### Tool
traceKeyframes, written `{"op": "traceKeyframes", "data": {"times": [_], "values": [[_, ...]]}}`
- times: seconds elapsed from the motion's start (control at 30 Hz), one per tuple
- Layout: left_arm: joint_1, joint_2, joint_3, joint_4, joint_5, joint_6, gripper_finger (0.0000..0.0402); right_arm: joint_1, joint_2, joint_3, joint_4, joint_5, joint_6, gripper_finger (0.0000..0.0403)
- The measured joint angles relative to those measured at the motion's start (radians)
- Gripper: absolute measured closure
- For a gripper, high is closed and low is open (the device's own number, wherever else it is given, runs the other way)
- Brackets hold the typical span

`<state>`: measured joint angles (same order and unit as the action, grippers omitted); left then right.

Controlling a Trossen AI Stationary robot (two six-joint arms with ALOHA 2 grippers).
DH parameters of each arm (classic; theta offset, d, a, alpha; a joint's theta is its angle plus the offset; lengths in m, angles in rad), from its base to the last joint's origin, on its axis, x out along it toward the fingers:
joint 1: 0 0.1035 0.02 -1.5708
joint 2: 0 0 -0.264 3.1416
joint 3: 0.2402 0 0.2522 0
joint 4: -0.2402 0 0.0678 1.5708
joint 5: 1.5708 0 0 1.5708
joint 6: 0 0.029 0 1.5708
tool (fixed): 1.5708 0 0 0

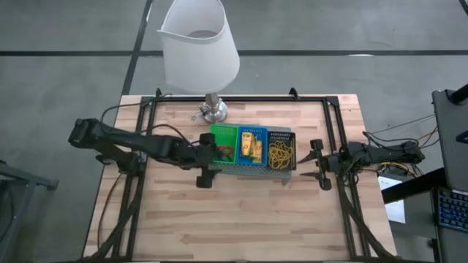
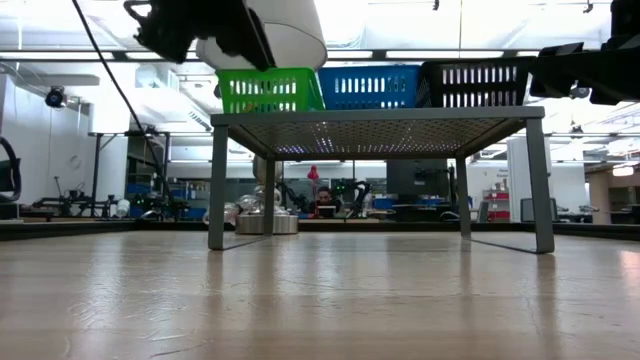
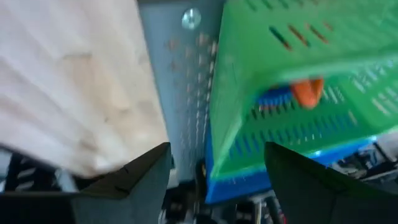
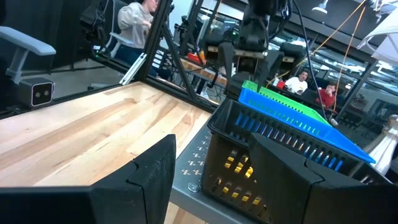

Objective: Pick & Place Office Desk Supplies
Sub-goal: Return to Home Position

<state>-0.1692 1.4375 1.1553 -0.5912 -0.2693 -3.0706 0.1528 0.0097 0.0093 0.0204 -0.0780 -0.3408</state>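
Three small bins stand side by side on the grey mesh tray point(image 1: 248, 173). The green bin point(image 1: 223, 136) holds small red and blue loops point(image 3: 292, 93). Yellow stubby sticks point(image 1: 251, 145) lie in the blue bin point(image 1: 252, 131). The black bin point(image 1: 281, 136) holds yellow-orange rubber bands point(image 1: 280, 154). My left gripper point(image 1: 212, 158) is open at the green bin's left side, slanting down, with nothing between its fingers point(image 3: 149, 171). Just right of the tray, my right gripper point(image 1: 316, 162) waits open and level, facing the black bin point(image 4: 261, 168).
A white-shaded lamp point(image 1: 199, 44) stands on its metal foot point(image 1: 212, 111) just behind the tray. The tray is raised on legs point(image 2: 217, 185) above the wooden table point(image 1: 241, 219). Bare wood lies in front of the tray. People sit in the room beyond the table.
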Motion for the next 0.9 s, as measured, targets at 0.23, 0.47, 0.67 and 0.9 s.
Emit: {"op": "traceKeyframes", "data": {"times": [0.23,0.47,0.67,0.9], "values": [[-0.003,-0.098,0.003,-0.003,0.089,0.131,0.0142,0.000,0.000,0.000,0.000,0.000,0.000,0.0202],[-0.007,-0.226,0.003,0.055,0.100,1.260,0.0143,0.000,0.000,0.000,0.000,0.000,0.000,0.0202],[-0.007,-0.310,0.003,0.115,0.396,2.313,0.0169,0.000,0.000,0.000,0.000,0.000,0.000,0.0202],[-0.007,-0.337,0.003,0.119,0.593,2.625,0.0204,0.000,0.000,0.000,0.000,0.000,0.000,0.0202]]}}
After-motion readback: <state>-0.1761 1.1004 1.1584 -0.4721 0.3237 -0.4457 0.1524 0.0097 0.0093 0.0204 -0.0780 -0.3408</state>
